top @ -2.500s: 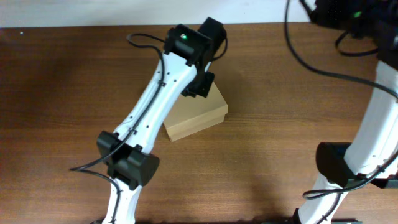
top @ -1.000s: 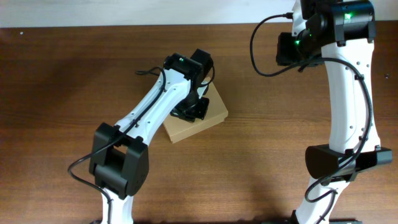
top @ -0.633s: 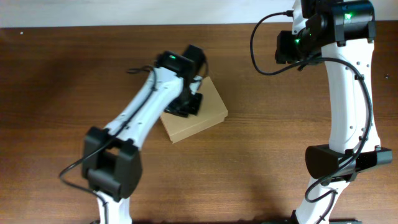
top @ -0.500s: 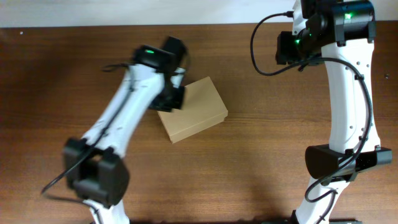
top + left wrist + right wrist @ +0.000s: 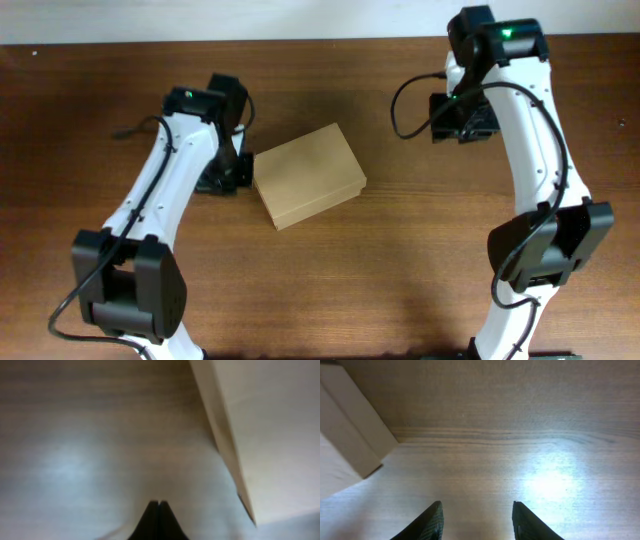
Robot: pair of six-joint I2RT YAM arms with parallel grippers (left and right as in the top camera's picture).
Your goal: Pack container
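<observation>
The container [image 5: 308, 175] is a small tan cardboard box with its lid down, lying at an angle in the middle of the table. My left gripper [image 5: 224, 176] sits just left of it, low over the wood, shut with nothing in it. In the left wrist view the fingertips [image 5: 158, 506] are pressed together, and the container [image 5: 270, 430] fills the upper right. My right gripper [image 5: 461, 119] hovers to the right of the box, apart from it. It is open over bare wood [image 5: 477, 512], with a corner of the container [image 5: 345, 445] at the left edge.
The brown wooden table [image 5: 420, 260] runs to a pale wall strip along the back. Black cables loop off both arms near the wrists. The right arm's base stands at the front right [image 5: 540, 250], the left arm's at the front left [image 5: 125, 290].
My left arm has swung off the top of the box to its left side. My right arm has come down and forward a little from the back. The box has not moved.
</observation>
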